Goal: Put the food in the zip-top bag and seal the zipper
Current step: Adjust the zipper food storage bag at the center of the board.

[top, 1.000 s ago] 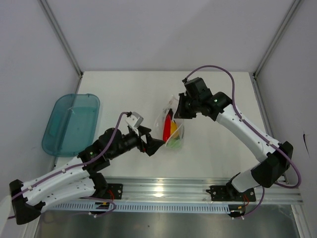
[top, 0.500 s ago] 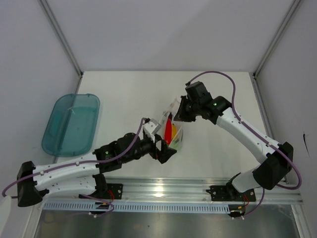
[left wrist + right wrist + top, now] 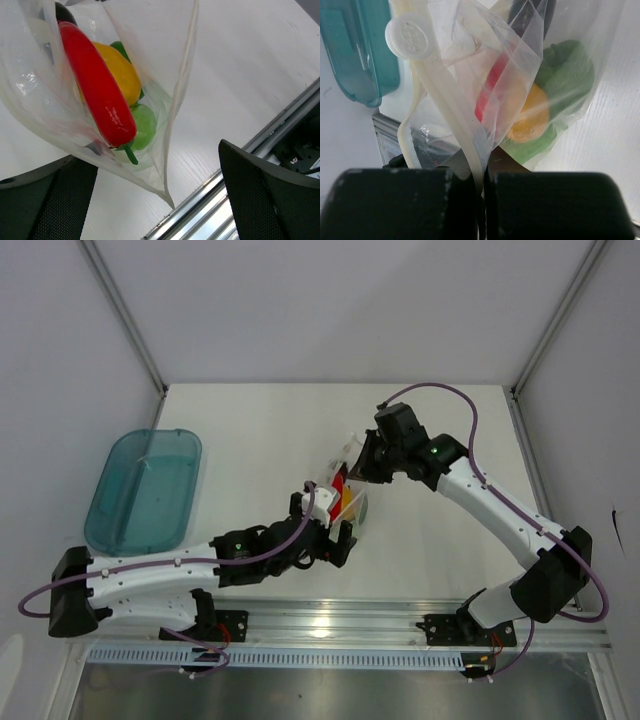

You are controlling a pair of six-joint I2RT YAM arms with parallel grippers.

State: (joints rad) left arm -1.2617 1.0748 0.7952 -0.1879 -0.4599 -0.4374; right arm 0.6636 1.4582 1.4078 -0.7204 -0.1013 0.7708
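The clear zip-top bag (image 3: 360, 510) hangs over the table's middle, held by its top edge. Inside it are the red chili (image 3: 97, 90), the yellow pepper (image 3: 122, 75), a green vegetable (image 3: 145, 125) and the dark eggplant (image 3: 62, 12). My right gripper (image 3: 363, 457) is shut on the bag's mouth edge, pinching the pale zipper strip (image 3: 447, 115) between its fingers (image 3: 530, 200). My left gripper (image 3: 337, 540) is open at the free edge of the bag's open mouth. In the left wrist view the free corner of the bag's mouth hangs between its fingers (image 3: 270, 195) without touching them.
The teal tray (image 3: 142, 488) sits at the left edge of the table and also shows in the right wrist view (image 3: 350, 50). An aluminium rail (image 3: 400, 620) runs along the near edge. White walls close in the table's back and sides.
My left arm has moved slightly right and toward the near edge, lowering its open gripper beside the bag's mouth. The right gripper has kept its hold and barely shifted.
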